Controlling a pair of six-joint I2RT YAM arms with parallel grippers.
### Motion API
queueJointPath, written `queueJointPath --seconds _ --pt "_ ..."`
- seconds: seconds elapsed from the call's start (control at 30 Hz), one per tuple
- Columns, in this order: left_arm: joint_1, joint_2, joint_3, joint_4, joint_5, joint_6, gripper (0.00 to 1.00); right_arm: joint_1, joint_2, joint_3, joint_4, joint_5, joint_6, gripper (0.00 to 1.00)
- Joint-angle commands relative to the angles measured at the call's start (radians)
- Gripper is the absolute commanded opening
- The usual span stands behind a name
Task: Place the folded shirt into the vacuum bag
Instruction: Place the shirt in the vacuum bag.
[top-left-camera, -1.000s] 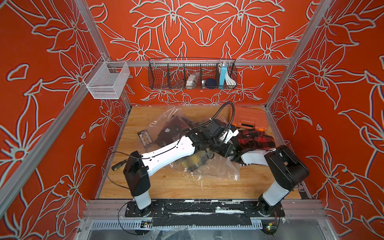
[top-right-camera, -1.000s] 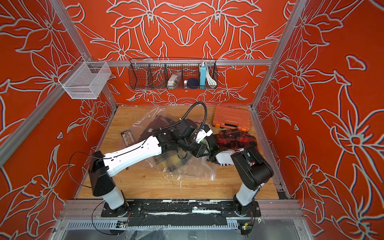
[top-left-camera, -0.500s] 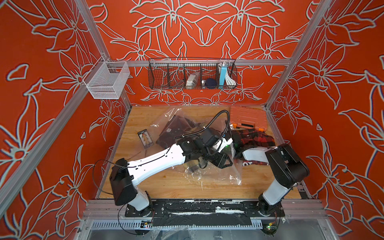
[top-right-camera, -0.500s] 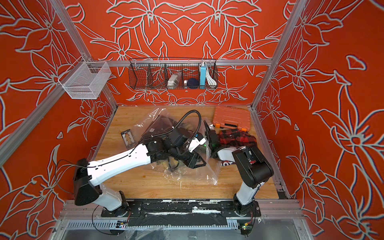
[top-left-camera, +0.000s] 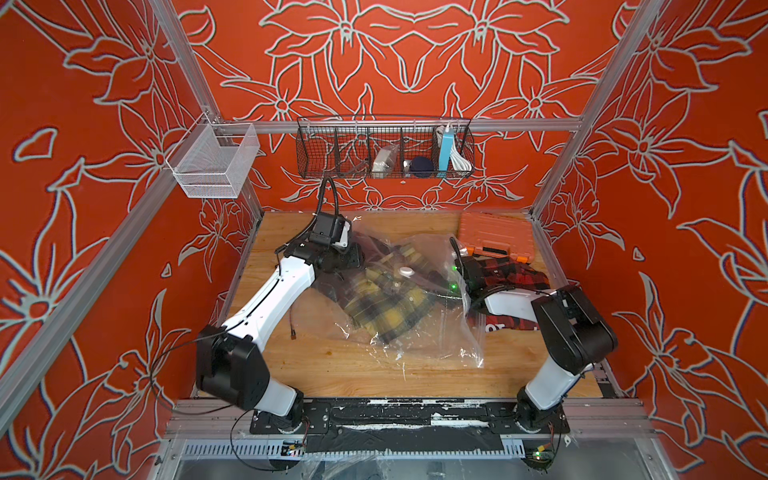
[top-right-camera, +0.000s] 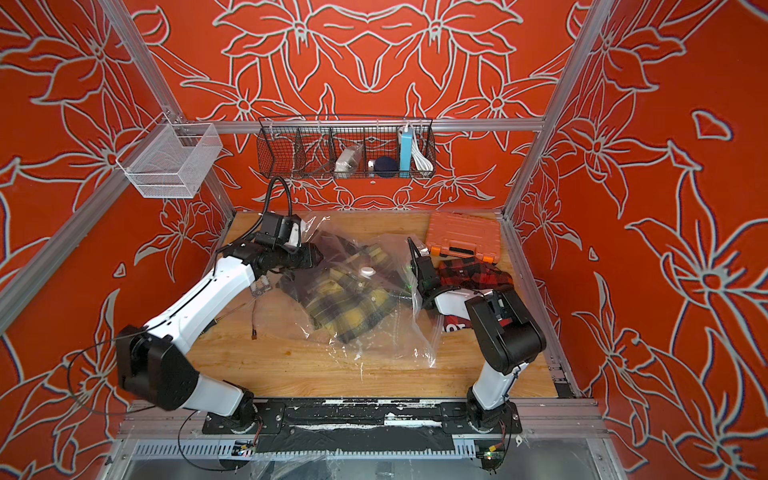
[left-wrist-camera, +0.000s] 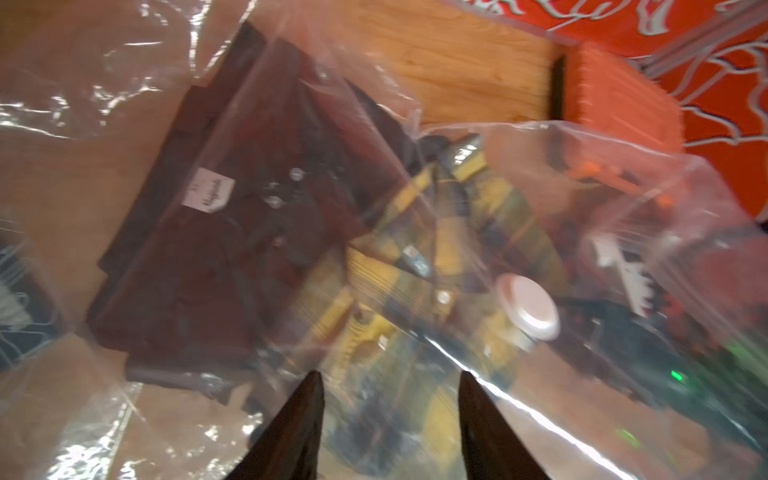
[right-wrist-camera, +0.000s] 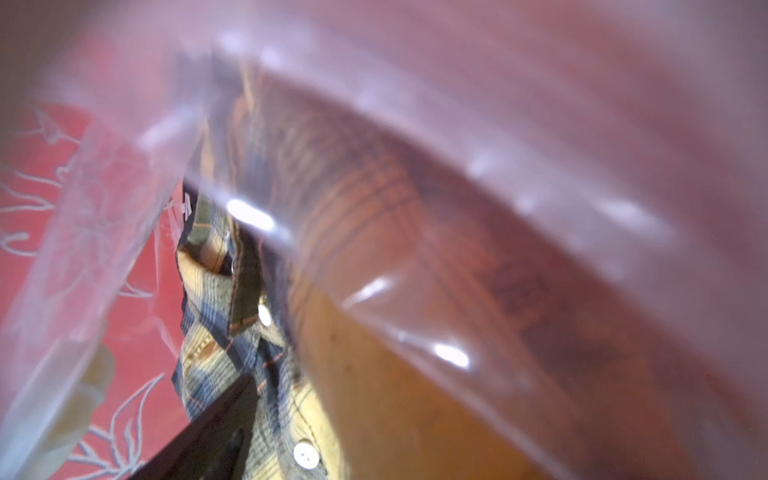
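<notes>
The vacuum bag (top-left-camera: 436, 345) lies crumpled across the middle of the table (top-left-camera: 332, 370), its white valve disc (top-left-camera: 406, 271) facing up. A yellow plaid shirt (top-left-camera: 390, 307) sits inside it, seen through the plastic, with a dark maroon shirt (left-wrist-camera: 232, 249) beside it toward the far left end, so the placing looks done or nearly so. The left hand (left-wrist-camera: 389, 376) hovers over the bag's far left part, fingers apart with nothing between them, which leaves the film free to settle. The right hand (top-left-camera: 457, 278) is at the bag's right edge, likely by the mouth. Plastic drapes over its camera and only one finger shows, so I cannot tell whether it is apart or together. A red plaid shirt (top-left-camera: 511, 274) lies outside the bag at the right, partly hidden under the right arm, just near of an orange case (top-left-camera: 494, 237). The zip strip is hard to make out, and both wrist views are blurred
</notes>
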Motion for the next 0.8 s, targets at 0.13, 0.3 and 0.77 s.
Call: queueJointPath --seconds 0.13,0.3,0.77 --pt "0.06 0.265 0.097 0.137 0.055 0.053 0.51 0.007 0.052 0.04 0.019 0.019 0.034 0.92" --pt "0.075 0.45 0.222 0.121 0.085 0.066 0.51 0.01 0.077 0.045 0.046 0.012 -0.024 0.87" --pt "0.138 0.651 0.337 0.118 0.2 0.135 0.5 0.097 0.088 0.086 0.319 -0.205 -0.346 0.08"
